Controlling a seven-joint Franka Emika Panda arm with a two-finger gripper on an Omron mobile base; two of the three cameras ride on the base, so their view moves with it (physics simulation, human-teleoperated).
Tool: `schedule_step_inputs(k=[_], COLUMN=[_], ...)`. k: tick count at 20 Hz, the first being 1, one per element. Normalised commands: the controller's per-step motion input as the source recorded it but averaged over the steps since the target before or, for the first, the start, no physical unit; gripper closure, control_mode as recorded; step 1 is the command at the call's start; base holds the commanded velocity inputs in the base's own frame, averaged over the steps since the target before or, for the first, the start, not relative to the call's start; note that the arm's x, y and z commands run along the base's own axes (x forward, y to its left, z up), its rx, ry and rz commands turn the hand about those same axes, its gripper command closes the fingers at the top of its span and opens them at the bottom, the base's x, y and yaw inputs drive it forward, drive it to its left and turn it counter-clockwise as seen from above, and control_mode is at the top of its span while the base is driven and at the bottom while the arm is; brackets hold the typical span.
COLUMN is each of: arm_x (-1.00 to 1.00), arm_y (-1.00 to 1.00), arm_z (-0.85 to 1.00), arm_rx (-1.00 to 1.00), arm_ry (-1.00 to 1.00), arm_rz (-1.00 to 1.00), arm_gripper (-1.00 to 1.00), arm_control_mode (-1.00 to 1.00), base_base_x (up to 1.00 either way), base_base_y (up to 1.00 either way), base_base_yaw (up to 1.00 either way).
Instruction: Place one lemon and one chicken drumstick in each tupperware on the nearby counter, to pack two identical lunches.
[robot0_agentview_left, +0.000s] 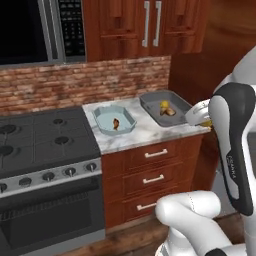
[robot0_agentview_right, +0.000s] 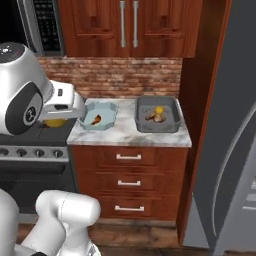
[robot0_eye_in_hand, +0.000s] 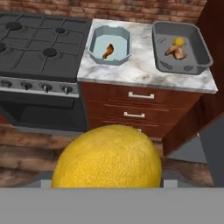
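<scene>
Filling the lower middle of the hand view, a big yellow lemon (robot0_eye_in_hand: 107, 157) sits right at the pincer, whose tips are hidden behind the fruit, so the pincer is closed around this lemon, with its jaws standing wide. In the left base view a sliver of that lemon shows at the right edge, under the white hand, just off the right end of the tabletop (robot0_agentview_left: 145, 132). On this marbled tabletop the pale blue-grey tupperware (robot0_agentview_left: 114, 120) sits near the black stove (robot0_agentview_left: 40, 140), toward the centre of the frame, with one brown chicken drumstick (robot0_agentview_left: 116, 123) lying inside it. The dark grey tupperware (robot0_agentview_left: 165, 106) stands just to the right of it, apart from it, holding a second lemon (robot0_agentview_left: 164, 105) and another drumstick (robot0_agentview_left: 170, 112) close together. In the right base view the white arm (robot0_agentview_right: 30, 95) crosses the left side of the frame, over the stove's edge, with the held lemon peeking yellow beneath it. Reddish-brown drawers (robot0_agentview_left: 150, 175) with silver handles run below the tabletop.
</scene>
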Motion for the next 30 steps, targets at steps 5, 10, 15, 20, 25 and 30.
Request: schedule_step_inputs(k=[5,10,15,20,25,30], arm_x=[0.0,0.0,0.0,0.0,0.0,0.0], arm_y=[0.0,0.0,0.0,0.0,0.0,0.0], arm_z=[0.0,0.0,0.0,0.0,0.0,0.0], arm_rx=[0.0,0.0,0.0,0.0,0.0,0.0], arm_ry=[0.0,0.0,0.0,0.0,0.0,0.0], arm_rz=[0.0,0.0,0.0,0.0,0.0,0.0], arm_gripper=[1.0,1.0,1.0,1.0,1.0,1.0], arm_control_mode=[1.0,1.0,1.0,1.0,1.0,1.0], base_base_x=[0.8,0.63,0.43,0.26,0.46,0.59], base_base_y=[0.12,0.43,0.49,0.3,0.19,0.34], base_base_yaw=[-0.04,-0.03,-0.04,-0.03,-0.04,-0.02])
